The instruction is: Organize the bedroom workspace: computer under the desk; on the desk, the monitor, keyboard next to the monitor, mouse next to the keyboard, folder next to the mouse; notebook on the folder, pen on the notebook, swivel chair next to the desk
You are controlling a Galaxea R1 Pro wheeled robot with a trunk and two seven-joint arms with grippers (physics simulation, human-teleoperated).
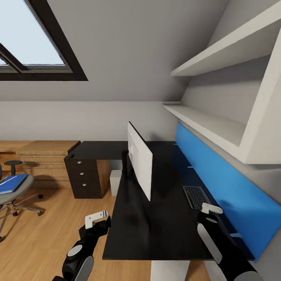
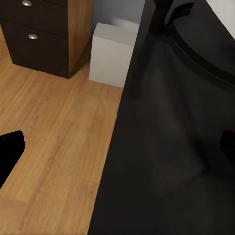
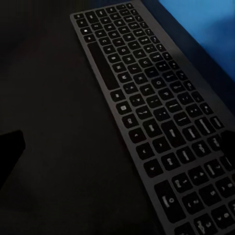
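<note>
The monitor (image 1: 139,166) stands on the black desk (image 1: 156,230), its pale back towards me. The keyboard (image 1: 195,197) lies flat to the right of it, by the blue wall panel. My right gripper (image 1: 210,209) hovers open over the keyboard's (image 3: 161,117) near end, touching nothing. My left gripper (image 1: 96,219) is open beside the desk's front edge (image 2: 171,156), above the floor. The computer (image 1: 115,182) (image 2: 112,54) stands under the desk next to the drawer unit (image 1: 86,177). At far left is the swivel chair (image 1: 15,193) with the blue folder (image 1: 12,183) on its seat. The mouse, notebook and pen are out of view.
Light wooden low shelving (image 1: 45,158) stands behind the chair. White wall shelves (image 1: 218,128) overhang the desk's right side. Wooden floor (image 1: 58,226) lies between chair and desk.
</note>
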